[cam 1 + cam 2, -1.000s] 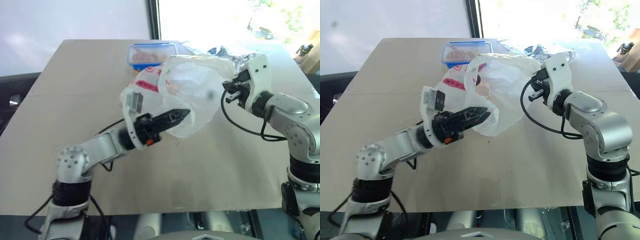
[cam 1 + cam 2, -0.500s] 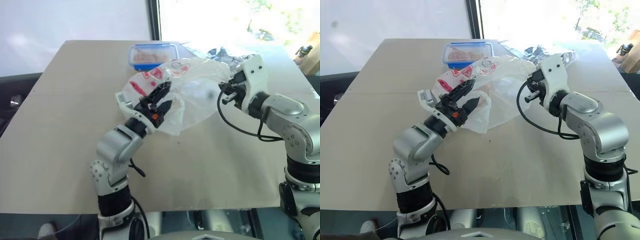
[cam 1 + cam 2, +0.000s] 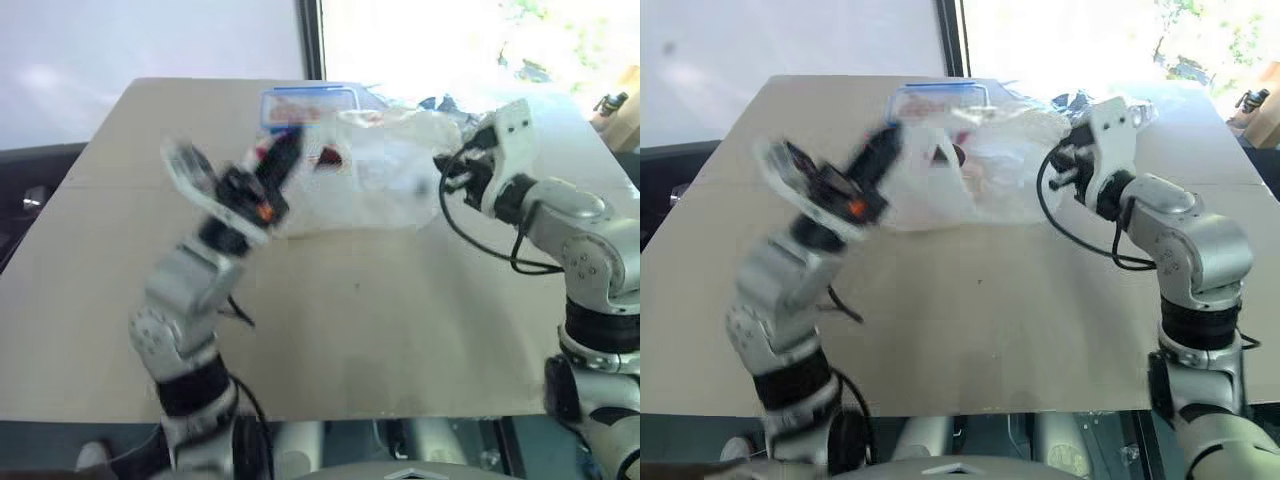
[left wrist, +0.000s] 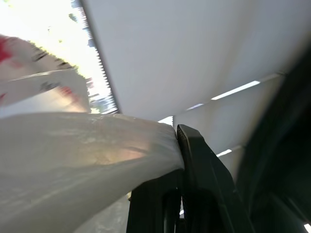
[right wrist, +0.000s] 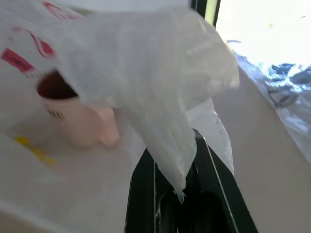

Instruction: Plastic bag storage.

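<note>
The plastic bag (image 3: 372, 182), thin white film with red prints, hangs stretched above the table between both grippers. My left gripper (image 3: 286, 148) is raised at the bag's left end, pointing up and away. In the left wrist view its black fingers (image 4: 194, 160) are shut on a fold of the bag (image 4: 73, 155). My right gripper (image 3: 447, 172) is shut on the bag's right edge. In the right wrist view the film (image 5: 146, 77) drapes down between that gripper's fingers (image 5: 214, 194).
A blue-rimmed food container (image 3: 306, 103) stands at the back of the tan table (image 3: 400, 330), just behind the bag. Crumpled clear wrap (image 3: 445, 102) lies at the back right. A pink cup (image 5: 80, 119) stands inside the bag.
My left gripper shut on the bag and swung up and to the left, pulling the bag out wide and flat. The right gripper kept its grip and rose only slightly.
</note>
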{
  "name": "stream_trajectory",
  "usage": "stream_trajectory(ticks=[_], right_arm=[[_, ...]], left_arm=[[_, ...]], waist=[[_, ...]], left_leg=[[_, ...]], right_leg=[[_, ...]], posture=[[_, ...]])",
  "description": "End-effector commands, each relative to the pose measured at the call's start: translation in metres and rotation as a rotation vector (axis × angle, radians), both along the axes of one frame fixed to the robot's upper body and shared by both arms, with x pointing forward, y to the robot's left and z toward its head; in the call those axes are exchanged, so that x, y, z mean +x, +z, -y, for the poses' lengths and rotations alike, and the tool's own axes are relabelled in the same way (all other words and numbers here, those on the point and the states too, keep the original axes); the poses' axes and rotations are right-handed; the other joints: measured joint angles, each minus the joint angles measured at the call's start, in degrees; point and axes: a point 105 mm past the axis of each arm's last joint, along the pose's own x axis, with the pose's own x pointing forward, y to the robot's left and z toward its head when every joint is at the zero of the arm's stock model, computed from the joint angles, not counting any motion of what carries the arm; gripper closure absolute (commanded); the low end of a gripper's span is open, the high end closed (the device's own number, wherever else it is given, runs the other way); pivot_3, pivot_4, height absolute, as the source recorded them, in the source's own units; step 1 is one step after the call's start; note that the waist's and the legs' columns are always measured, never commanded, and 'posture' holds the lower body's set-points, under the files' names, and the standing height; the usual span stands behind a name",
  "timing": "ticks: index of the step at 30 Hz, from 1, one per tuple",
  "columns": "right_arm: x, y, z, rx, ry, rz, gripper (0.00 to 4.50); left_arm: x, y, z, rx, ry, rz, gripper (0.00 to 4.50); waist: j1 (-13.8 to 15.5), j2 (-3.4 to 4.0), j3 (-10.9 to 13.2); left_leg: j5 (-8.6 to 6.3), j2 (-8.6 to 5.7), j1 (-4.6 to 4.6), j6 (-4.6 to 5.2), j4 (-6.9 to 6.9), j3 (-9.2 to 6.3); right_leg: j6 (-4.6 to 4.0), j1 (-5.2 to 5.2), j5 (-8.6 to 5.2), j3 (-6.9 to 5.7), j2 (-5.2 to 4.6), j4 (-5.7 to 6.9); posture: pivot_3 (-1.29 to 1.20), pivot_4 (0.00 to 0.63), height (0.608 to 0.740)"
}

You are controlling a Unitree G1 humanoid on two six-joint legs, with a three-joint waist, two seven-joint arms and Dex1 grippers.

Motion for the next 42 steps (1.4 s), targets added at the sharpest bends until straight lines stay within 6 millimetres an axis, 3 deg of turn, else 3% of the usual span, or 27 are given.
stream_trajectory(ticks=[1, 5, 9, 15, 18, 22, 25, 27, 31, 34, 39, 42], right_arm=[[-0.012, 0.086, 0.025, 0.315, 0.045, 0.195, 4.5], [-0.028, 0.151, 0.049, 0.462, 0.093, 0.319, 4.5], [-0.038, 0.179, 0.065, 0.473, 0.079, 0.377, 4.5], [-0.05, 0.188, 0.078, 0.419, 0.017, 0.418, 4.5], [-0.057, 0.184, 0.084, 0.388, -0.015, 0.417, 4.5], [-0.066, 0.172, 0.086, 0.353, -0.037, 0.388, 4.5], [-0.07, 0.145, 0.08, 0.295, -0.036, 0.325, 4.5], [-0.072, 0.116, 0.073, 0.257, -0.025, 0.258, 4.5], [-0.083, 0.028, 0.058, 0.059, -0.027, 0.053, 4.5], [-0.096, -0.014, 0.061, 0.0, -0.033, -0.062, 4.5], [-0.11, -0.063, 0.067, -0.167, -0.06, -0.172, 4.5], [-0.11, -0.076, 0.076, -0.239, -0.083, -0.157, 4.5]], left_arm=[[0.006, 0.069, -0.043, -0.111, 0.007, 0.211, 4.38], [0.015, 0.118, -0.076, -0.146, 0.04, 0.273, 4.38], [0.029, 0.131, -0.08, -0.105, 0.072, 0.282, 4.38], [0.047, 0.124, -0.06, -0.009, 0.041, 0.266, 4.38], [0.051, 0.115, -0.051, 0.025, 0.018, 0.243, 4.38], [0.049, 0.107, -0.056, 0.032, 0.001, 0.218, 4.38], [0.041, 0.086, -0.052, 0.146, -0.016, 0.209, 4.38], [0.035, 0.062, -0.051, 0.233, -0.031, 0.183, 4.38], [0.023, -0.013, -0.044, 0.402, -0.039, 0.043, 4.38], [0.009, -0.058, -0.035, 0.467, -0.059, -0.04, 4.38], [0.0, -0.114, -0.02, 0.671, 0.038, -0.11, 4.38], [0.0, -0.139, -0.024, 0.803, 0.171, -0.08, 4.38]], waist=[[-0.04, 0.01, 0.06], [-0.13, 0.01, 0.06], [-0.13, 0.01, 0.05], [-0.43, 0.01, 0.05], [-0.51, 0.02, 0.05], [-0.53, 0.02, 0.05], [-0.57, 0.03, 0.03], [-0.59, 0.03, 0.03], [-0.5, 0.09, 0.01], [-0.21, 0.1, 0.01], [-0.05, 0.1, 0.0], [-0.12, 0.15, -0.03]], left_leg=[[0.05, -0.01, -0.03, 0.02, 0.0, -0.04], [0.05, -0.05, -0.01, 0.02, -0.19, -0.07], [0.21, -0.08, -0.19, -0.24, -0.79, 0.04], [0.23, -0.13, -0.87, -0.27, -0.88, 0.14], [0.23, -0.1, -0.9, -0.28, -0.91, 0.15], [0.23, -0.05, -0.89, -0.28, -0.92, 0.18], [0.23, 0.13, -0.87, -0.28, -0.89, 0.17], [0.23, 0.22, -0.87, -0.27, -0.89, 0.16], [0.23, 0.35, -0.84, -0.28, -0.92, 0.1], [0.23, 0.34, -0.89, -0.27, -0.71, 0.09], [0.23, 0.33, -0.69, -0.26, -0.45, 0.16], [0.12, 0.3, -0.23, -0.07, -0.45, 0.33]], right_leg=[[-0.01, -0.01, 0.01, -0.05, 0.02, 0.02], [0.0, 0.05, 0.0, -0.03, -0.08, -0.27], [0.0, -0.12, 0.0, -0.04, -0.2, -0.88], [0.01, -0.79, 0.0, -0.04, -0.31, -0.9], [0.01, -0.81, 0.0, -0.05, -0.32, -0.92], [0.01, -0.82, 0.0, -0.02, -0.31, -0.92], [0.01, -0.81, 0.0, 0.0, -0.31, -0.89], [0.01, -0.8, 0.0, 0.04, -0.3, -0.87], [0.01, -0.69, 0.0, 0.03, -0.31, -0.88], [0.01, -0.7, 0.0, 0.03, -0.32, -0.87], [0.02, -0.44, 0.02, 0.01, -0.19, -0.71], [0.0, -0.13, 0.05, 0.06, 0.04, -0.68]], posture=[[0.0, 0.15, 0.74], [0.0, 0.15, 0.74], [0.0, 0.15, 0.74], [0.0, 0.15, 0.74], [0.0, 0.15, 0.74], [0.0, 0.15, 0.74], [0.0, 0.15, 0.74], [0.0, 0.15, 0.74], [0.0, 0.15, 0.74], [0.0, 0.15, 0.74], [0.0, 0.15, 0.74], [0.0, 0.15, 0.74]])
